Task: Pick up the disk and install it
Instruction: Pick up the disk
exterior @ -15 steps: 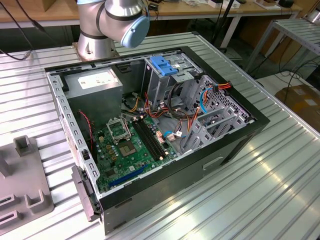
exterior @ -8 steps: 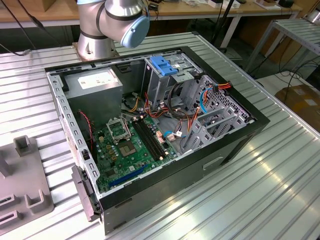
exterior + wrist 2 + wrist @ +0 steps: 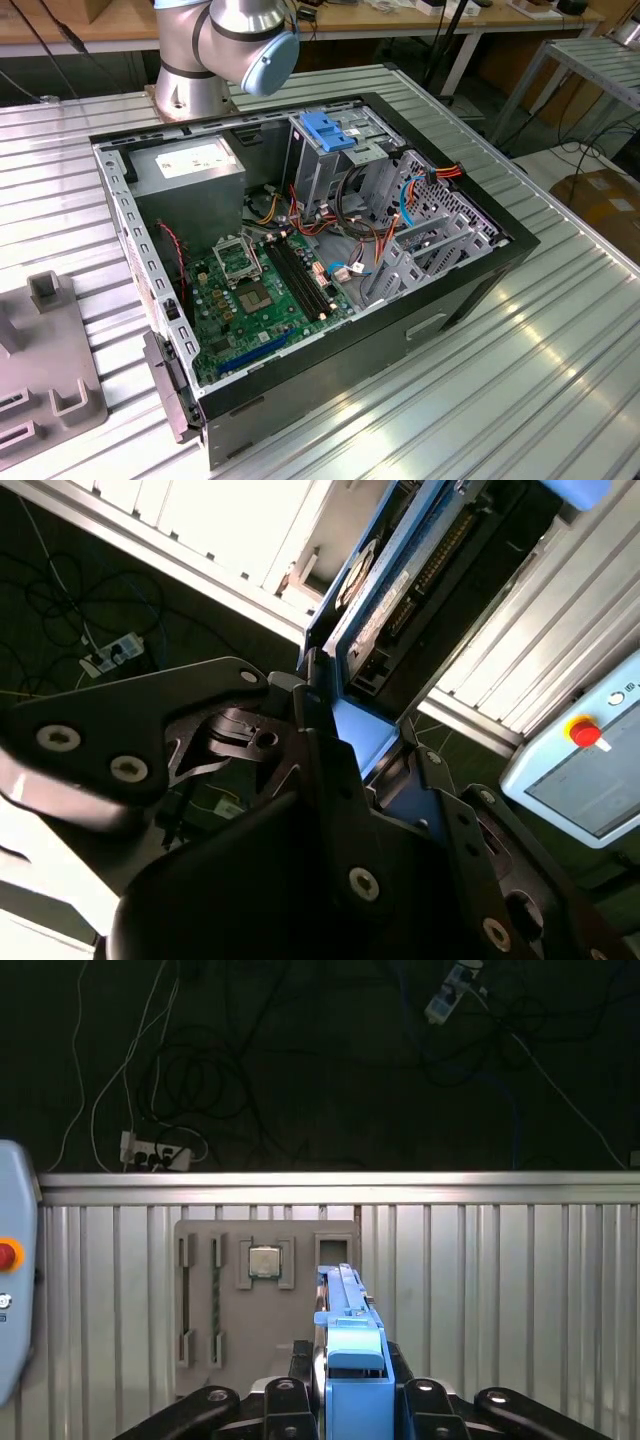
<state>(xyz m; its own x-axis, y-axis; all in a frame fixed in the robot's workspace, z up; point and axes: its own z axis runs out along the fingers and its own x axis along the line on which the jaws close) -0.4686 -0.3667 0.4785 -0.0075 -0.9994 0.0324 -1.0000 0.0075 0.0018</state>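
My gripper (image 3: 350,1398) is shut on the disk (image 3: 350,1345), which shows edge-on in the first wrist view with its bright-blue rail facing the camera. In the second wrist view the disk (image 3: 400,590) reaches away from the black fingers (image 3: 315,695), showing its grey metal body, white label and blue rail. The disk hangs in the air above the ribbed metal table (image 3: 500,1280), touching nothing else. In the exterior view the open computer case (image 3: 480,275) lies on the table, with the arm's base (image 3: 230,45) behind it.
Inside the case sit a blue-topped drive cage (image 3: 330,130), a grey power supply box (image 3: 190,175) and a green motherboard (image 3: 260,290). A grey fixture tray (image 3: 215,1260) holding a chip lies below the disk. A pendant with a red button (image 3: 585,735) rests near the table's edge.
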